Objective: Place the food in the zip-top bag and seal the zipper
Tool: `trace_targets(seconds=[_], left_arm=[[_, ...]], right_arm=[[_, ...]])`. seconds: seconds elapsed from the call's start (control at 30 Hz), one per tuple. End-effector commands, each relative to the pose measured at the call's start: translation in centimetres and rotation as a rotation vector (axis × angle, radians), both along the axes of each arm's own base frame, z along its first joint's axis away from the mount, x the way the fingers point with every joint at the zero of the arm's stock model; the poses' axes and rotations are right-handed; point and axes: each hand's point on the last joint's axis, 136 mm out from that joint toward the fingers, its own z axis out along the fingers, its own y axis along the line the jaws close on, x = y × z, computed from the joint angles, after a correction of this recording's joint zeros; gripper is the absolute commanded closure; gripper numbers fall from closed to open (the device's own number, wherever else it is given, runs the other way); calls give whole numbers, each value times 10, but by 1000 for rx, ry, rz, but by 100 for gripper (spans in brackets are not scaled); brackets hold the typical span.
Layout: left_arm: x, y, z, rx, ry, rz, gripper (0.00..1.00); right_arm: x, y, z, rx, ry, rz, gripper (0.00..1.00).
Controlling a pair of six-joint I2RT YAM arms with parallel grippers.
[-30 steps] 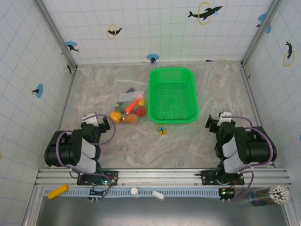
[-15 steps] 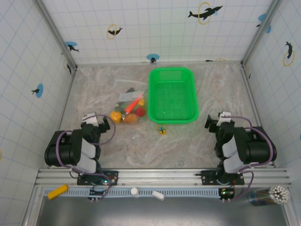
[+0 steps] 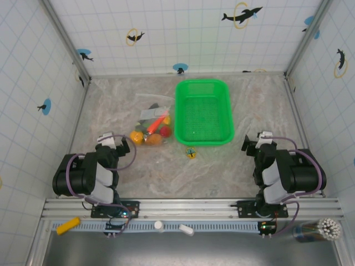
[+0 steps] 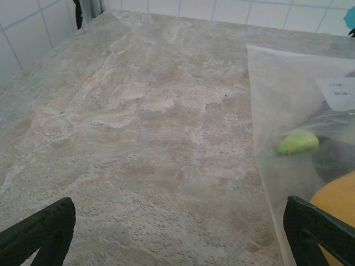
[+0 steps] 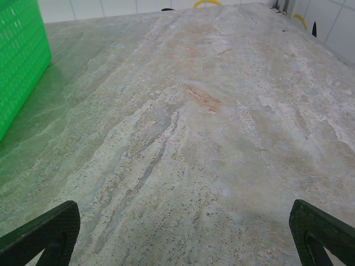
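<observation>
Left fingers (image 4: 41,230): spread wide, empty, lower left of the top view.
Right fingers (image 5: 47,230): spread wide, empty, lower right.
Clear thin plastic zip-top bag (image 3: 148,105): centre-left on marbled counter (image 3: 233,160), toy fruits and vegetables (image 3: 146,137) inside.
Sealing: cannot tell if done; probably pin one end, press along.

No legible text, small white label (image 4: 339,92) on the zip-top bag (image 4: 277,111), print too blurred

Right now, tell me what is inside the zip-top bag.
Inside the zip-top bag: orange carrot, red apple, yellow-orange fruits, a green piece. Anything beneath them is covered.
</observation>
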Motion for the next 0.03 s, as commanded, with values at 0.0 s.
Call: trace_targets(seconds=[0.0], left_arm=[[0, -3, 1, 10, -3, -22, 2]], right_arm=[[-2, -2, 1, -2, -5, -3, 0]])
